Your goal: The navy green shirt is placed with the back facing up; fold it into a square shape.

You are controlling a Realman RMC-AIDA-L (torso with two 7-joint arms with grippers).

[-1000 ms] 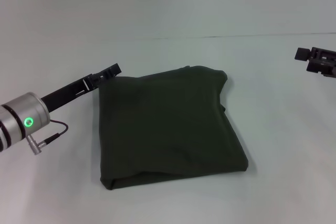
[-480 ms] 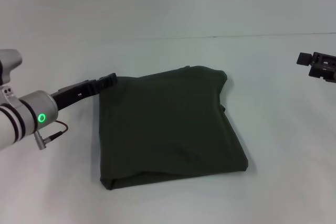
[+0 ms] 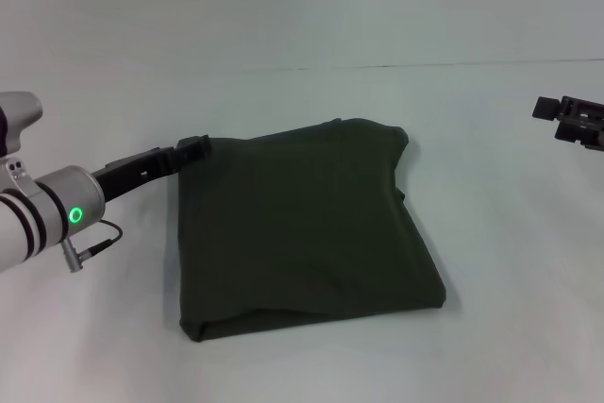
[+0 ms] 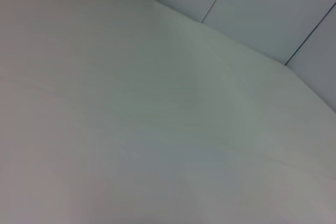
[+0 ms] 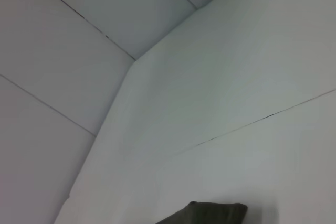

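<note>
**A:** Left gripper status?

**B:** Tip sits at the far-left corner of the navy green shirt, touching or just beside the edge, can't tell which. Fingers are parted, nothing visibly pinched between them. The black finger section runs back to a silver wrist with a green indicator ring lit, and a small cable loops under it.

**A:** Left wrist cam any help?

**B:** No. Only pale table surface and wall panel seams. No fingers, no cloth.

**A:** Right gripper?

**B:** At the far right edge of the head view, well apart from the shirt, apparently held off the table. Only a black bracket-like end shows; can't tell if its fingers are parted or together.

**A:** Shirt state?

**B:** Folded into a rough square, lying flat in the middle of the white table. Plain dark olive side up, no lettering showing. Layered edges visible along the near side and right side; far-right corner is rounded and slightly bunched. Near-left corner has a small lip of lower layer poking out.

**A:** Right wrist cam?

**B:** Shows a corner of the shirt at the frame edge, the rest is table and wall panels.
</note>
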